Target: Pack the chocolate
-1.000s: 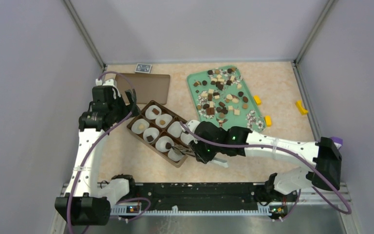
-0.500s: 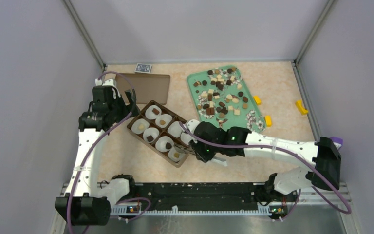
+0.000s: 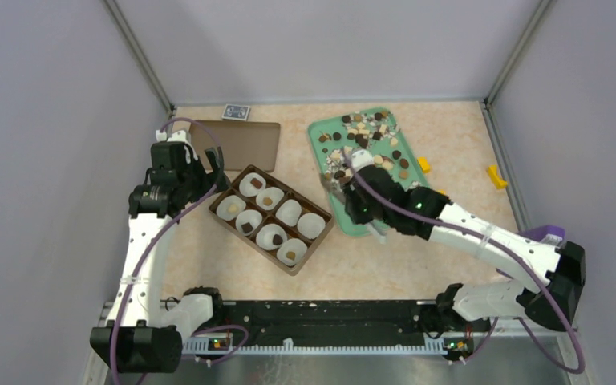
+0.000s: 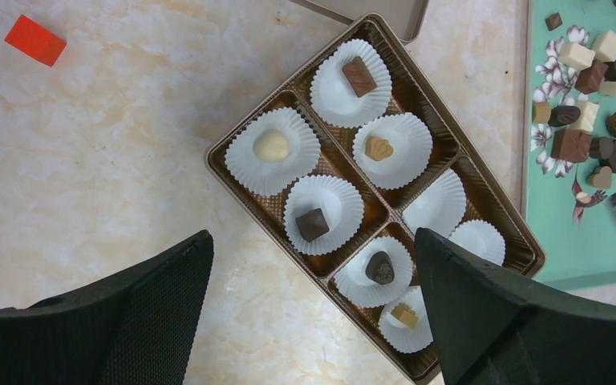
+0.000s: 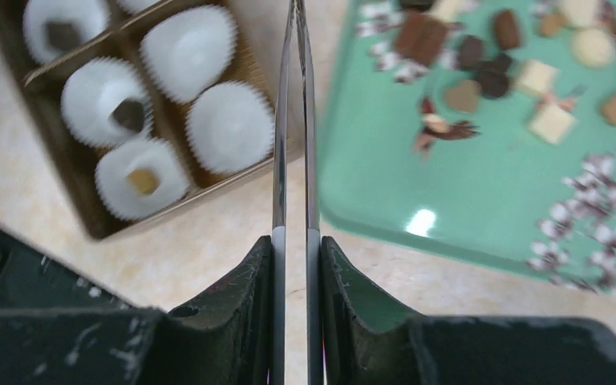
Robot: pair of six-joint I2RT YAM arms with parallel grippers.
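Green tray (image 5: 481, 184) holds loose chocolate (image 5: 422, 34); 6 pieces sit in the box (image 4: 417, 104). Right gripper (image 5: 295, 24) (blades together, empty) should part narrowly over 1 isolated piece; left gripper (image 4: 313, 241) gapes above the box.

walls (image 3: 329, 48): plain pale grey panels close me in at back, left and right | metal posts (image 3: 140, 60): one slants up from each far corner | table top (image 3: 457, 128): beige, marbled like stone | my near edge: black plate (image 3: 329, 313) above a silver rail (image 3: 329, 350) | light: soft, even, shadows faint
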